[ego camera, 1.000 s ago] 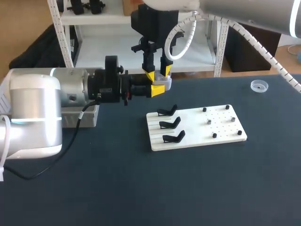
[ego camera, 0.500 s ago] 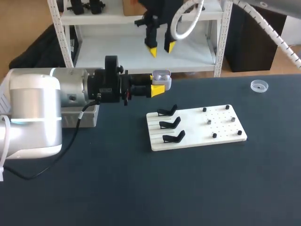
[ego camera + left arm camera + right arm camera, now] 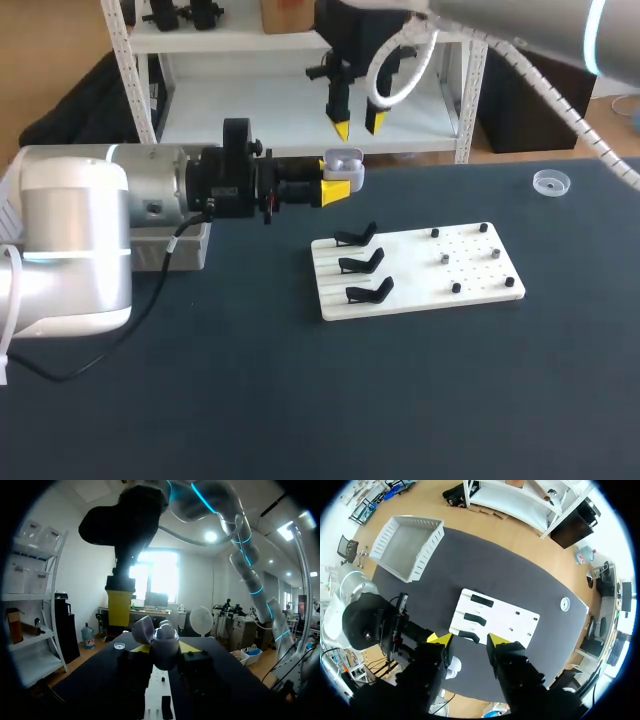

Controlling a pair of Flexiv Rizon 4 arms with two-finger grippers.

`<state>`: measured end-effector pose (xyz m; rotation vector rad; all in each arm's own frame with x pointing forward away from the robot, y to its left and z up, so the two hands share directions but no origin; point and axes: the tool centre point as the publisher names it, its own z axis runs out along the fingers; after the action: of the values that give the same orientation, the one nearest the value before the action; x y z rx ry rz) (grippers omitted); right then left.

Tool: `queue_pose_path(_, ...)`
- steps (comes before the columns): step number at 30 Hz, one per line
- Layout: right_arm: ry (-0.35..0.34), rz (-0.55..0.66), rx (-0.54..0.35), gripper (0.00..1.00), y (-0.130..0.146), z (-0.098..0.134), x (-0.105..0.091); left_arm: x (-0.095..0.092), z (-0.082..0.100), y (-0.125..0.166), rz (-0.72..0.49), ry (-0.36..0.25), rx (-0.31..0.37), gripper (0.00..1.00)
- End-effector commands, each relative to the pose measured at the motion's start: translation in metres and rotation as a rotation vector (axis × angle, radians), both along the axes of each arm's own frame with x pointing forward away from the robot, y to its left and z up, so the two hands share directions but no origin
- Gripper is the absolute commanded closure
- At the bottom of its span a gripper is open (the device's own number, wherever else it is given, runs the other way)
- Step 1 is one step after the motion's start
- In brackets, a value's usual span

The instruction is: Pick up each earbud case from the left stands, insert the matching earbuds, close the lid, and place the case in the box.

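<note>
Left gripper (image 3: pixel 338 180): level above the far part of the dark table (image 3: pixel 250 400), fingers clamped from two sides on the earbud case (image 3: pixel 343 160). Case pale grey and clear of the table, with its lid (image 3: pixel 142 629) hinged open. In the left wrist view, case (image 3: pixel 164 641) seated between the yellow tips; white earbuds visible inside.

Right gripper (image 3: pixel 357 127): pointing straight down, above and slightly beyond the case, not touching it. Fingers spread apart, nothing between them. In the right wrist view, the same gripper (image 3: pixel 469 640) over the near edge of the board, with the case (image 3: pixel 452 666) low beside the finger on the left arm's side.

White board (image 3: pixel 415 270): flat on the table, near the middle. Three black stands (image 3: pixel 362 262) in a row on the half nearer the left arm, all bare. Small dark pegs (image 3: pixel 456 288) scattered over the other half.

Box (image 3: pixel 427 547): pale, open-topped, at the table's far left edge, well apart from the board, partly hidden behind the left arm (image 3: pixel 120 220) in the head view.

Small clear round dish (image 3: pixel 551 182): at the far right of the table, well apart from the board.
</note>
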<state>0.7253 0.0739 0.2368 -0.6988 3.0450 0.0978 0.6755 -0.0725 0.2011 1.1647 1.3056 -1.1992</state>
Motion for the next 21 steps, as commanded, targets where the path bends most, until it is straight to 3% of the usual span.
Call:
queue_pose_path(1,0.036,0.0,-0.007,0.59,-0.002,-0.007,-0.002,0.0,0.0,0.0,0.001,0.0,-0.001,1.0)
queue_pose_path(10,0.046,-0.007,0.023,0.58,-0.009,-0.007,-0.031,0.0,0.0,0.0,0.001,0.0,-0.001,1.0)
queue_pose_path(16,0.047,-0.005,0.042,0.57,-0.009,-0.007,-0.038,0.0,0.0,0.0,0.001,0.0,-0.001,1.0)
queue_pose_path(21,-0.022,-0.054,0.076,0.54,-0.026,0.017,-0.039,0.0,0.0,0.0,0.001,0.0,-0.001,1.0)
